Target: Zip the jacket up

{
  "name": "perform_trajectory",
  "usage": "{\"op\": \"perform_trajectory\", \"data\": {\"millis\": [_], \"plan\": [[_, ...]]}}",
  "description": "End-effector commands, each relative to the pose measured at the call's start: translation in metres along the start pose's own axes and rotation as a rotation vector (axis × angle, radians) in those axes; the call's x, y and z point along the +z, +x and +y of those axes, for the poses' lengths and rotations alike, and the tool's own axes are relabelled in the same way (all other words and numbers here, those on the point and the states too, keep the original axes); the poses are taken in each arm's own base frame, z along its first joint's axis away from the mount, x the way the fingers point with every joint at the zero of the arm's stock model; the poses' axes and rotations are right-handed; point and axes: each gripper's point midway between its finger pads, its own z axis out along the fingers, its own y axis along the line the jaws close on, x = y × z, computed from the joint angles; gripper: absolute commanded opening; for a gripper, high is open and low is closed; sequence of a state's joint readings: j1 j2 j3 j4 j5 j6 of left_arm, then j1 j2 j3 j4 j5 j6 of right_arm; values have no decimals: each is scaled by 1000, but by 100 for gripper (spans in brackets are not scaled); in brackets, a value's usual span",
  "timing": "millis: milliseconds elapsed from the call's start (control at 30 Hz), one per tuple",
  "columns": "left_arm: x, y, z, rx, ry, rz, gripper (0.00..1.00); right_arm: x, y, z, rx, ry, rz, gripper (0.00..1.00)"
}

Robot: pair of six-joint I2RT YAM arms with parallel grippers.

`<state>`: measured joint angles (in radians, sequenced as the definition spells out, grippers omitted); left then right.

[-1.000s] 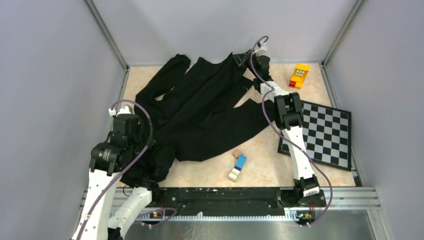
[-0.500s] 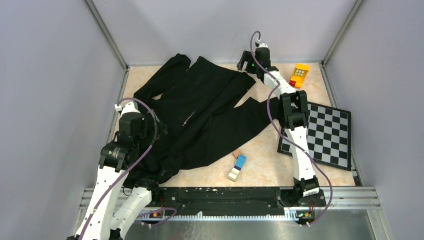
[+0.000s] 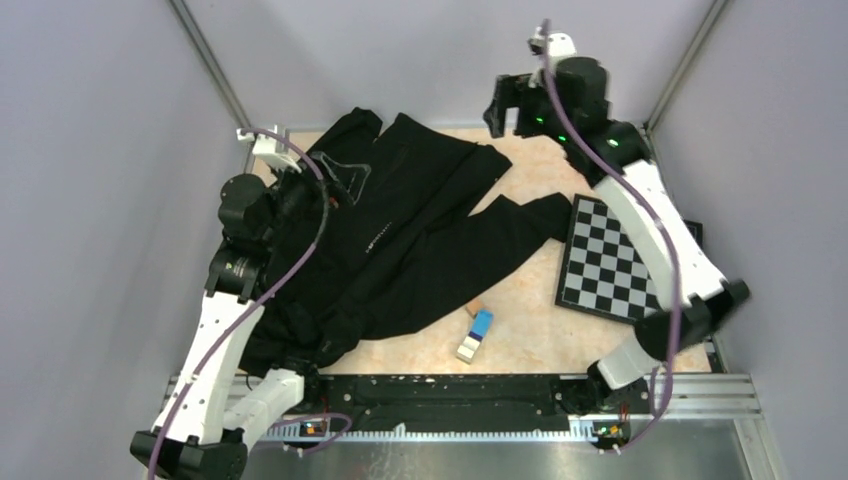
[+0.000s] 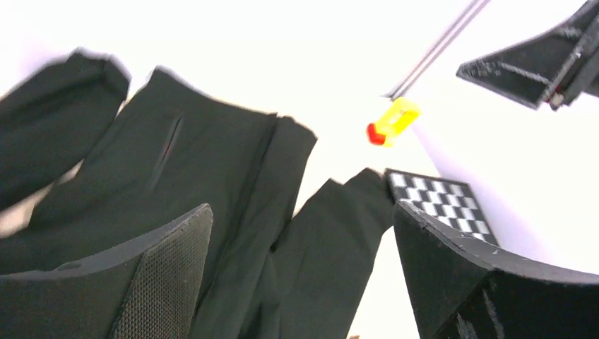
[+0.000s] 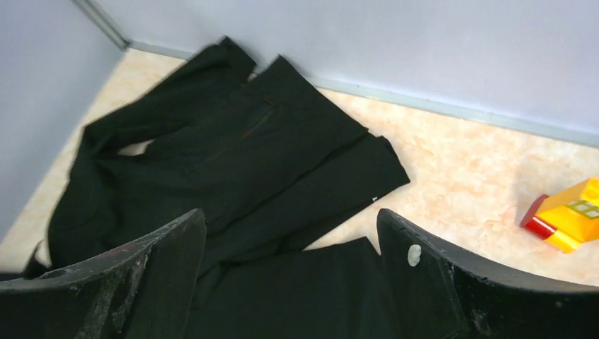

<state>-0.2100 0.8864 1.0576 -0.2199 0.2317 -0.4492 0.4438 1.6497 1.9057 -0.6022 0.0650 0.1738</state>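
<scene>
Jacket (image 3: 420, 230), one, rumpled; chequered board (image 3: 610, 265), one; left tool (image 4: 300, 219) and right tool (image 5: 289, 215), two, both wide, empty.

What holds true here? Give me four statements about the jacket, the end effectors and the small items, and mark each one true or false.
1. The left end effector and the right end effector are both open and hold nothing. True.
2. The blue-and-white block sits on the board. False: it lies on the bare table, near the jacket's lower edge and apart from the board.
3. The yellow block lies on the table, apart from the jacket. True.
4. The jacket is folded into a neat square. False: it lies spread out and rumpled, with its sleeves stretched out.
</scene>
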Motion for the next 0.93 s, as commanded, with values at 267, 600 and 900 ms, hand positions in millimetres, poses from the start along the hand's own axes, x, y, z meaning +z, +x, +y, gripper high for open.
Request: {"op": "perform_trajectory", "data": {"millis": [267,600,900], "plan": [[-102,-172,-118,359,326,-623,99,-299,-109,-16,-42,-30,-701,90],[-160,-195,-115,346,261,-873,99,-394,-89,-72,56,202,-985,91],[-160,-194,-110,348,231,-863,99,-391,-81,-76,82,215,-971,91]]}}
